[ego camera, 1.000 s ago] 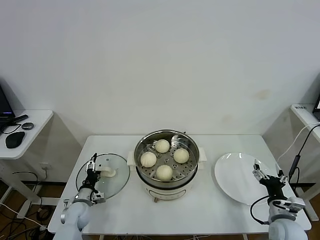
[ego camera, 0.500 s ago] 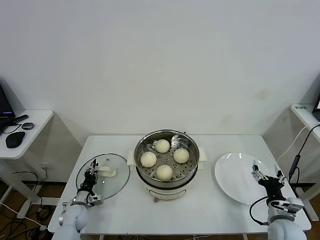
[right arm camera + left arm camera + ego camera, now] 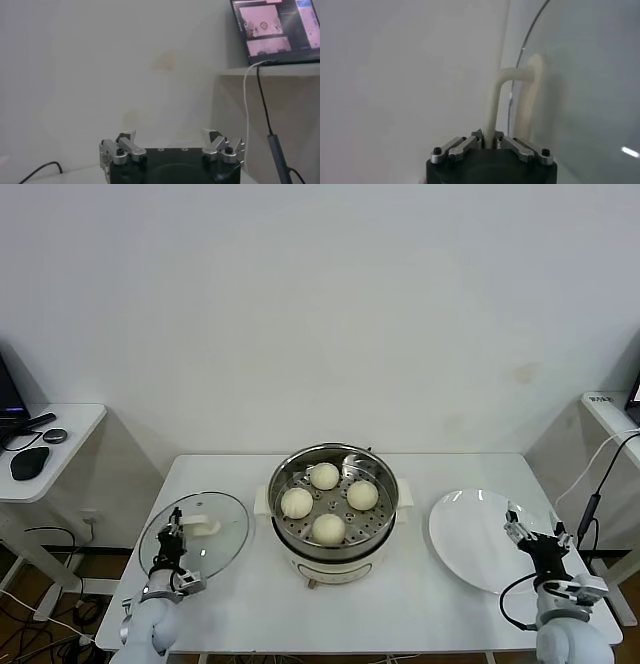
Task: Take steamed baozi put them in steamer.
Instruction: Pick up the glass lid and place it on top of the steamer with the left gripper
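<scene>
Left of the steamer [image 3: 333, 502], my left gripper [image 3: 172, 536] clenched the glass lid's handle [image 3: 512, 95], presumably for covering; my right gripper [image 3: 530, 529] waited spread.

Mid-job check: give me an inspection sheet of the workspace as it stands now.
Surface: white table, nothing spilled.
Job's things: four steamed baozi on the perforated tray inside the steamer.
Clutter: glass lid flat on the table; white plate bare.
Grippers: left gripper shut on the lid's handle; right gripper open at the plate's right edge.
Cables: black cable on the right.
Surroundings: side table with mouse at left.
</scene>
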You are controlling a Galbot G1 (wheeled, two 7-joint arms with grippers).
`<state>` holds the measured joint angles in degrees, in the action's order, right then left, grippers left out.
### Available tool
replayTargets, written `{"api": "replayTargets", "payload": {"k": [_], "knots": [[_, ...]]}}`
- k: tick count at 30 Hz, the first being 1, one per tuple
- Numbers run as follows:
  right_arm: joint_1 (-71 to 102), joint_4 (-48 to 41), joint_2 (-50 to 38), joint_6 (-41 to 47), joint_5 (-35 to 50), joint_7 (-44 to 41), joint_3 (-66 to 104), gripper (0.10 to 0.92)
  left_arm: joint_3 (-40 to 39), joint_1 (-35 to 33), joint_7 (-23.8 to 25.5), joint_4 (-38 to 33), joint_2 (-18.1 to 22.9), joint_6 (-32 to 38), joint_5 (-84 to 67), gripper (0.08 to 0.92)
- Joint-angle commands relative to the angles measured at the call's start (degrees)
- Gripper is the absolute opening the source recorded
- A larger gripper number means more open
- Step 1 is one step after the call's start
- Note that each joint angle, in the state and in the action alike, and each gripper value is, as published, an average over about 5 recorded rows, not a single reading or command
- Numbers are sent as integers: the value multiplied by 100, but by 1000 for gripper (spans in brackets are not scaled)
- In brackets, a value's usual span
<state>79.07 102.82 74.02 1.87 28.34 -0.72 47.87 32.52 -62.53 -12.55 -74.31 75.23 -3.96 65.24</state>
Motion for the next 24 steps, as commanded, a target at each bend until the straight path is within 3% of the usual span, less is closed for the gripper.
{"api": "replayTargets", "payload": {"k": [1, 7, 14, 24], "knots": [[-95, -124, 60, 14, 19, -14, -67, 823, -75, -771, 322, -1824, 135, -2159, -21, 180], [-99, -131, 121, 65, 24, -32, -72, 823, 35, -1104, 1337, -3119, 524, -3365, 901, 180], [74, 28, 134, 245, -88, -10, -61, 823, 150, -1296, 2219, -3915, 883, -3563, 1704, 180], [151, 42, 263, 241, -298, 6, -83, 823, -328, -1314, 2432, -4798, 1149, -3563, 2163, 180]]}}
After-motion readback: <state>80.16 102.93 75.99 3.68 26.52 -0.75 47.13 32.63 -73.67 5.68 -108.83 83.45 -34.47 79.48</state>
